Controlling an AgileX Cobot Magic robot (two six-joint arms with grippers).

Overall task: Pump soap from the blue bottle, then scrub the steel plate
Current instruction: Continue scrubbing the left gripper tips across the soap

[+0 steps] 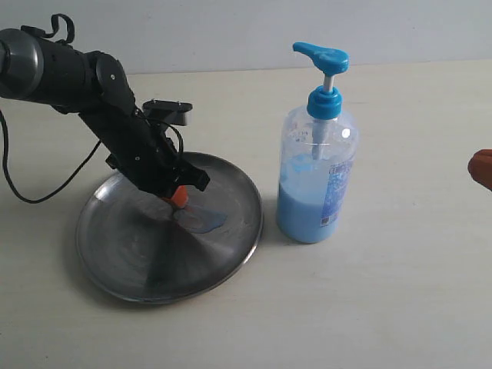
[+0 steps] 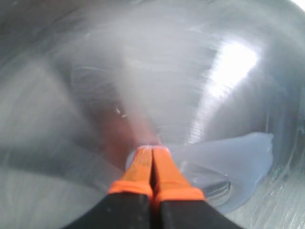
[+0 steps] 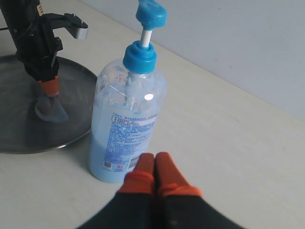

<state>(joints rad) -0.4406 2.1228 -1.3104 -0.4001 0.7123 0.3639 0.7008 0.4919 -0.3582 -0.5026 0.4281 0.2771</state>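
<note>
The steel plate lies on the table at the left. A bluish puddle of soap sits on it right of its middle; the soap spreads beside the orange tips. My left gripper is shut, with nothing between its fingers, and its tips press on the plate at the soap's edge. The blue bottle stands upright just right of the plate, about half full. My right gripper is shut and empty, hovering a little way from the bottle. Only an orange tip of it shows at the exterior view's right edge.
The left arm slants down from the upper left, with a black cable looping onto the table beside the plate. A pale wall runs behind the table's far edge.
</note>
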